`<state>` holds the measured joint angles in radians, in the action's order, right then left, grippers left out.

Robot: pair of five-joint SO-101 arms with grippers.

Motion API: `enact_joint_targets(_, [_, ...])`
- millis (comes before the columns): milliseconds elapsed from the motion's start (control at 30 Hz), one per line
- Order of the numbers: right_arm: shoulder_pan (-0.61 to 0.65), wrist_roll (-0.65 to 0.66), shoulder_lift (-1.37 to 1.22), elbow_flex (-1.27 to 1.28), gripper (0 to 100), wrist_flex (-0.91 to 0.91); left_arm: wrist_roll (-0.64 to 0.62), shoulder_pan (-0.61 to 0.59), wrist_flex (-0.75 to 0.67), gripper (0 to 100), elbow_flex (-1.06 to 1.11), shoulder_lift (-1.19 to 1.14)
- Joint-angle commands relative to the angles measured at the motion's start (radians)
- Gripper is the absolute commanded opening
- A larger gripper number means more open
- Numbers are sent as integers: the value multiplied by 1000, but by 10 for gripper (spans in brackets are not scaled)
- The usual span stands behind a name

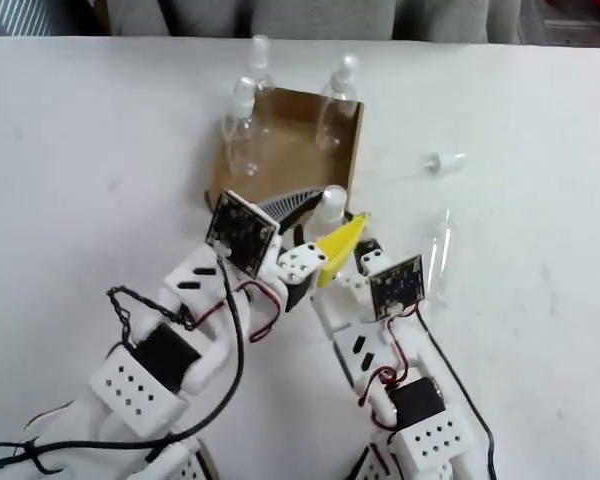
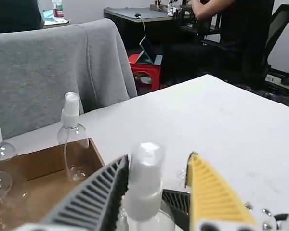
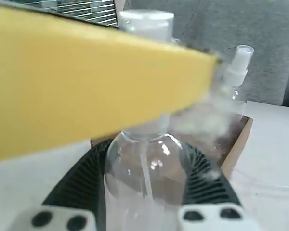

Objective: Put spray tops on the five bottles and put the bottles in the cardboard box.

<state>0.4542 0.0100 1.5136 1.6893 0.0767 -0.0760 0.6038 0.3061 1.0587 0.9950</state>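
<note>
A clear bottle (image 3: pixel 144 173) with a white spray top (image 2: pixel 144 168) stands upright just in front of the cardboard box (image 1: pixel 280 160). My right gripper (image 3: pixel 147 151) is shut on the bottle's body, one dark jaw on each side. My left gripper (image 2: pixel 156 161) is open around the spray top; the grey finger touches it and the yellow finger (image 1: pixel 342 240) stands a little off. Two capped bottles (image 1: pixel 245 130) (image 1: pixel 337 105) stand in the box, and a third (image 1: pixel 260 60) at its far edge. One uncapped bottle (image 1: pixel 438 250) lies on the table beside the right arm.
A loose spray top (image 1: pixel 445 160) lies on the white table right of the box. Both arms crowd together in front of the box's near wall. A grey chair back (image 2: pixel 53 72) stands behind the table's far edge.
</note>
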Motion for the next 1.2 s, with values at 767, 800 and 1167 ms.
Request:
enact_joint_targets(767, [-7,2,5,6,15,-21,12,-39,106,199,-272,22])
enact_joint_targets(800, [-7,2,5,6,15,-21,12,-45,149,199,-298,45])
enact_joint_targets(1167, [-137,-75,5,-75,15,-85,14,-51,373,13,-224,357])
